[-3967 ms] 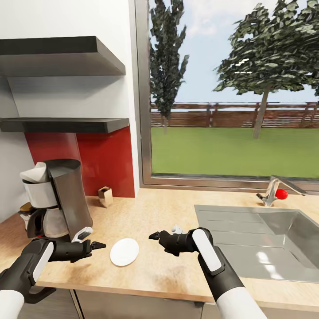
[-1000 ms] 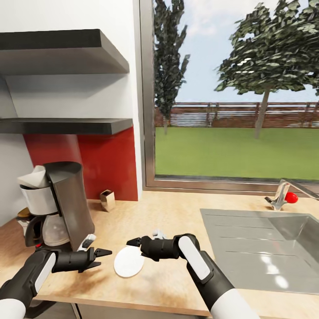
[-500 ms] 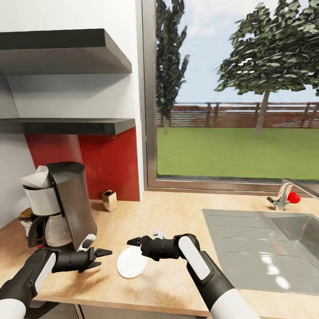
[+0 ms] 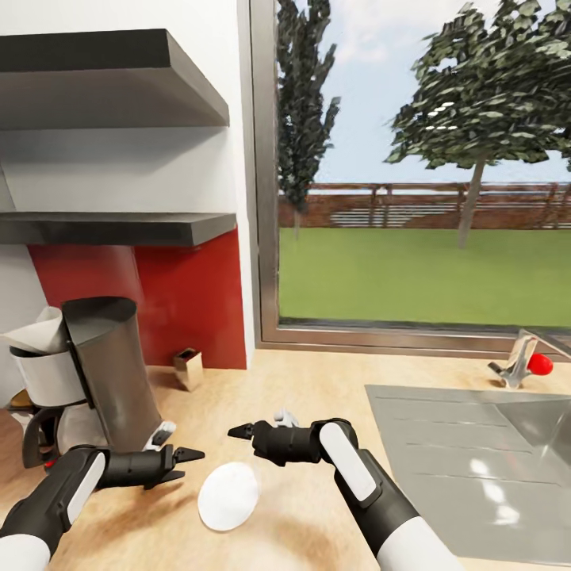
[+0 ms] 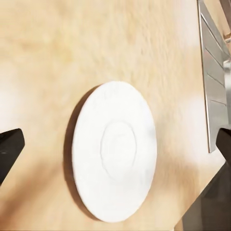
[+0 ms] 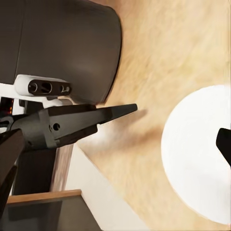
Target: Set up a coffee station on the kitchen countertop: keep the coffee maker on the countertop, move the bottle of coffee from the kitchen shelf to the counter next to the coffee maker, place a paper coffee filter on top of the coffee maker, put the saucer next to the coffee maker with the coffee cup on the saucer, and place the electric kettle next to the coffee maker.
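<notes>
**A:** Starting with the biggest thing: the kitchen countertop (image 4: 317,396) is a long pale wood-grain slab, with the flat grey steel sink (image 4: 476,444) set into it. The coffee maker (image 4: 95,373) stands at its left end, a tall dark curved body with a white paper filter (image 4: 36,333) sitting in its top.

**B:** And the saucer?

**A:** The saucer (image 4: 228,496) lies flat on the wood just beside the machine, near the front edge. It is smooth, round, plain white, with a shallow ring at its centre. The left gripper (image 4: 186,464) hovers beside it with jaws spread and nothing held; the right gripper (image 4: 238,432) points over it, and I cannot tell how its jaws stand.

**B:** What might go wrong?

**A:** My guess is that a thin, slick plate lying flush on wood gives the fingers little to grip, so a low approach could shove it toward the counter's edge. The two grippers are also near each other and could collide.
</notes>
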Motion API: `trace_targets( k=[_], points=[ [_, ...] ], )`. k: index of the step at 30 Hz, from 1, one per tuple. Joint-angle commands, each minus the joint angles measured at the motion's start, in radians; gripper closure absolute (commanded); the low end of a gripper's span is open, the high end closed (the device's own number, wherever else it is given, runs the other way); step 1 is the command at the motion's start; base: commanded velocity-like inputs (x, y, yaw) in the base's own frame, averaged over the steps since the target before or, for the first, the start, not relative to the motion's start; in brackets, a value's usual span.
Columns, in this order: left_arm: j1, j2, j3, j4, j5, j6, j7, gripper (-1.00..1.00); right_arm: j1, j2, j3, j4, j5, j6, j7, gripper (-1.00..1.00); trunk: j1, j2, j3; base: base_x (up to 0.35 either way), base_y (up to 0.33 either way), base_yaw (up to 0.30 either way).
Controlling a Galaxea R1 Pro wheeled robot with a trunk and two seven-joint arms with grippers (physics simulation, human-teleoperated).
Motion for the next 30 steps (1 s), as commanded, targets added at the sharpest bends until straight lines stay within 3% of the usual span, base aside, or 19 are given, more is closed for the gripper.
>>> trace_targets(
  k=[1, 9, 30],
  points=[
    [0.0, 0.0, 0.001, 0.0, -0.003, 0.004, -0.005, -1.0, 0.0, 0.0, 0.0, 0.0, -0.006, 0.001, -0.005, -1.0, 0.001, -0.001, 0.0, 0.093, -0.049, 0.0],
    [0.0, 0.0, -0.002, 0.001, -0.002, 0.004, -0.005, -1.0, 0.0, 0.0, 0.001, 0.001, -0.006, -0.004, -0.005, -1.0, 0.001, -0.001, 0.0, 0.024, -0.013, 0.0],
    [0.068, 0.011, -0.013, 0.015, -0.007, 0.002, -0.007, -1.0, 0.0, 0.0, 0.008, 0.074, -0.007, -0.005, -0.005, -1.0, 0.001, -0.001, 0.0, 0.0, 0.0, 0.0]
  ],
)
